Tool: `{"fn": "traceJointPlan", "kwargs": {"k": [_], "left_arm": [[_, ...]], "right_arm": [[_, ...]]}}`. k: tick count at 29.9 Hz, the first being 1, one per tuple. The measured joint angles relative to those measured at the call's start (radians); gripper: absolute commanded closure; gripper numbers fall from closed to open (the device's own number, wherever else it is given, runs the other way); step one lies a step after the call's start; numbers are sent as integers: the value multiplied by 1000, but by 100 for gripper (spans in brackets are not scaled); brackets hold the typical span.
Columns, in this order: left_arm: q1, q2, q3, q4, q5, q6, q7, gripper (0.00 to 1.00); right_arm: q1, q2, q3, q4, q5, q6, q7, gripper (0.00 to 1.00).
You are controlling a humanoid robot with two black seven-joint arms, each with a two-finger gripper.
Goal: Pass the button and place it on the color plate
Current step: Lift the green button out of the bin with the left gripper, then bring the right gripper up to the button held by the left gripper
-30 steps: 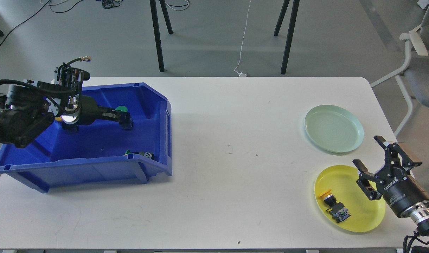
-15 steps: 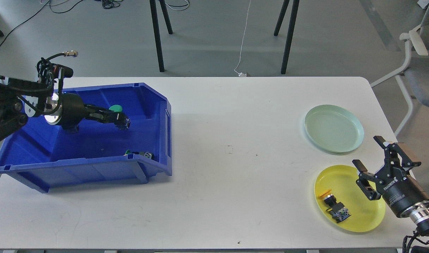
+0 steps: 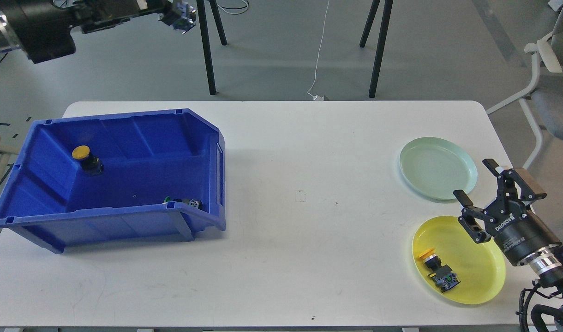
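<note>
The left gripper (image 3: 179, 17) hangs high above the bin (image 3: 207, 138), jaws clenched on a button (image 3: 183, 14) — the hand-over is in hand. Next: bring it across to the right gripper (image 3: 482, 193), jaws released, beside the green plate (image 3: 466, 161).

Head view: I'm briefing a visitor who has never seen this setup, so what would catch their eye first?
The big blue bin at the table's left dominates, with a yellow-capped button inside. At right, a pale green plate lies bare behind a yellow plate carrying another button. The open right gripper hovers between the plates; the left gripper is raised at top left.
</note>
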Motion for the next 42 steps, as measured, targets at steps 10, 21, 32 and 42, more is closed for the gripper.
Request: {"fn": "traceJointPlan", "kwargs": {"k": [10, 21, 32, 42], "left_arm": [[234, -350, -98, 140, -64, 0, 0, 84], [282, -430, -142, 165, -58, 0, 0, 84], [286, -444, -132, 169, -52, 0, 0, 84], [287, -446, -132, 169, -38, 0, 0, 84]], "right_arm": [[268, 9, -83, 74, -153, -19, 0, 7], [574, 188, -400, -70, -147, -132, 0, 6], [748, 437, -494, -329, -116, -124, 0, 6], [811, 622, -512, -457, -96, -122, 0, 7]]}}
